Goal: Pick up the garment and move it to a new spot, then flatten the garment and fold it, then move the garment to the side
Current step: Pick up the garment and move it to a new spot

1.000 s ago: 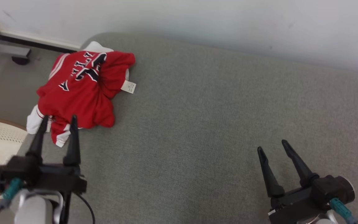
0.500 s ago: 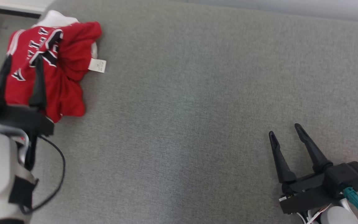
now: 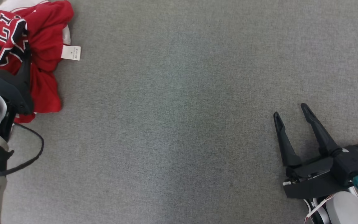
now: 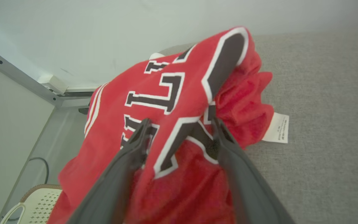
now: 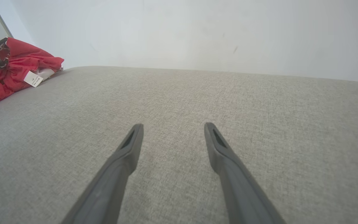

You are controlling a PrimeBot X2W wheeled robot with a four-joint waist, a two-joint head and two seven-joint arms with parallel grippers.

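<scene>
We take this for a plain indoor room, half home corner, half test space. A broad grey upholstered surface point(image 3: 179, 124), woven like sofa cloth, meets a bare white wall point(image 5: 197, 31). In the left wrist view a grey metal rail point(image 4: 17, 78) crosses the wall, a dark cable point(image 4: 39, 158) lies on the smooth grey floor point(image 4: 61, 130), and a cream perforated basket has a brown rim. A red jersey point(image 4: 166, 93) lies crumpled on the cloth.

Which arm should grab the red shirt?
Left. The left fingers are open right over the shirt, so they likely only need to close. The right fingers are open too, but far off across the cushion.
</scene>
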